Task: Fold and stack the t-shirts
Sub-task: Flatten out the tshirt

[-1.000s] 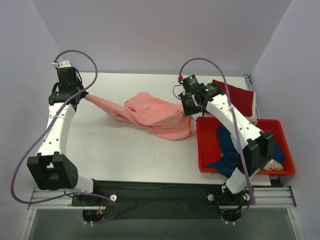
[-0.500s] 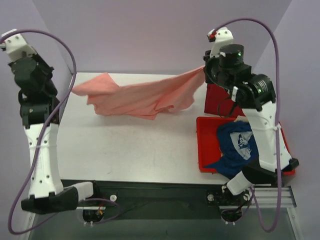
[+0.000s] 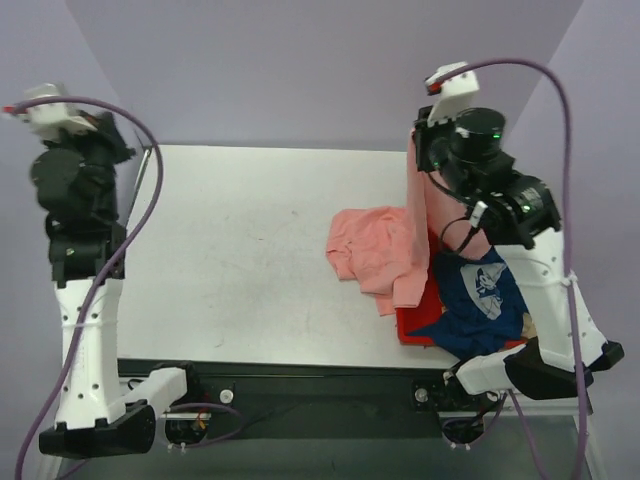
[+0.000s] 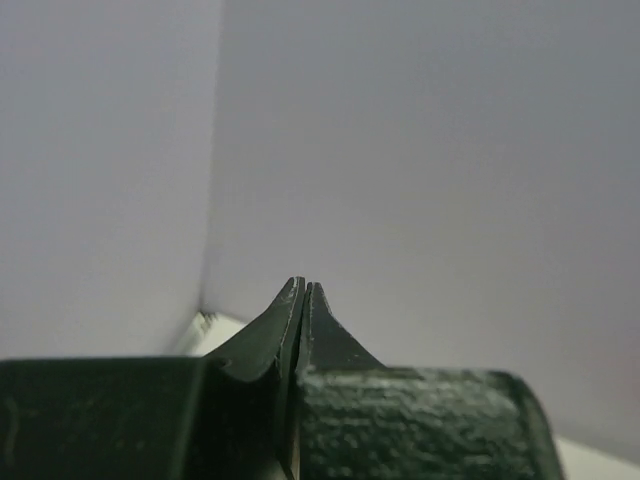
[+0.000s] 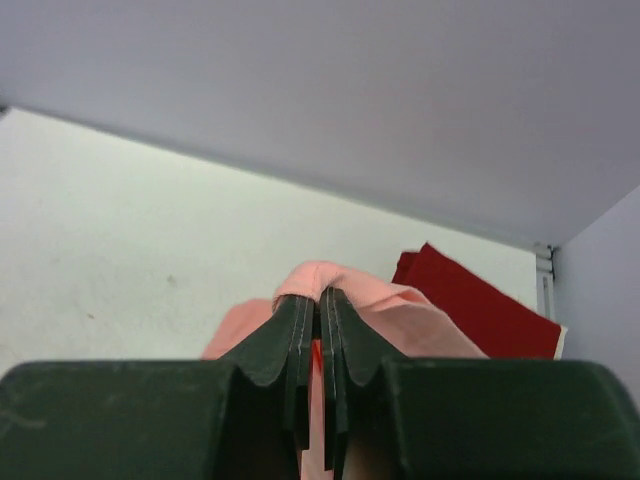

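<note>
White table (image 3: 240, 260), lilac walls (image 3: 300, 70). Pink shirt (image 3: 375, 245) hangs crumpled from R claw (image 5: 321, 305), pinched at its top. Lower part is heaped on table's R side, draped over tub (image 3: 415, 325) edge. Navy shirt (image 3: 480, 300) bunched in tub. Dark red shirt (image 5: 470, 300) at far R corner, partly hidden. L claw (image 4: 302, 295) pressed together, empty, raised.

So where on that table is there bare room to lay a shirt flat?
The table's whole left and middle, from the left arm across to the pink shirt, is bare. The right side is crowded: pink shirt, red tub, navy shirt, right arm.
</note>
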You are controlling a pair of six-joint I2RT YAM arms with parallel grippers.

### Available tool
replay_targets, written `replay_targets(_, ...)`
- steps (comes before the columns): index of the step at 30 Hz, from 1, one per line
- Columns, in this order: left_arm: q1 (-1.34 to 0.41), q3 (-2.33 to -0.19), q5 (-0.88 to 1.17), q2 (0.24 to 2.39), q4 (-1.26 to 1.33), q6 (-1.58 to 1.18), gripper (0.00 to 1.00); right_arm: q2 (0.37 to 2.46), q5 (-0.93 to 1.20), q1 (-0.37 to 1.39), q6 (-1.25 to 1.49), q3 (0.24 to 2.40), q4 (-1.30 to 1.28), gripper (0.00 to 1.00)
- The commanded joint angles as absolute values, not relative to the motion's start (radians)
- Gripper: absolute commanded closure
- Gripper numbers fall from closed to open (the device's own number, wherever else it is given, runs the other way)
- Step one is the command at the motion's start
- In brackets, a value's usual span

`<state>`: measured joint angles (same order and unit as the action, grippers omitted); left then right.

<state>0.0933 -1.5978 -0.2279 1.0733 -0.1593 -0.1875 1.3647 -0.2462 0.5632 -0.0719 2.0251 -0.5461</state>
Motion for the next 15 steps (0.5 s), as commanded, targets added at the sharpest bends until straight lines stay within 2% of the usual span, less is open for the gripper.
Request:
replay_targets(1, 0.008, -1.395, 0.0, 1.112, -0.264, -0.351, 0.94, 1.396, -0.281, 0.549, -0.04, 1.875, -0.523, 1.0)
replay_targets(3, -0.14, -1.282, 0.008, 1.133, -0.261, -0.335, 0.83, 1.372, -0.308, 0.546, -0.002, 1.769, -0.523, 1.0)
replay_targets(5, -0.227, -1.224, 0.076, 1.182, -0.232, -0.339, 0.75, 1.352, -0.321, 0.54, 0.029, 1.685, -0.523, 1.0)
replay_targets(6, -0.265, -1.195, 0.106, 1.204, -0.212, -0.365, 0.66, 1.344, -0.327, 0.537, 0.043, 1.658, -0.523, 1.0)
replay_targets(9, -0.397, -1.141, 0.256, 1.32, -0.102, -0.441, 0.52, 1.299, -0.336, 0.52, 0.092, 1.585, -0.525, 1.0)
replay_targets(11, -0.491, -1.153, 0.345, 1.426, -0.03, -0.457, 0.48, 1.284, -0.336, 0.506, 0.124, 1.557, -0.526, 1.0)
replay_targets(15, -0.652, -1.259, 0.445, 1.597, -0.044, -0.39, 0.4, 1.243, -0.342, 0.473, 0.192, 1.481, -0.526, 1.0)
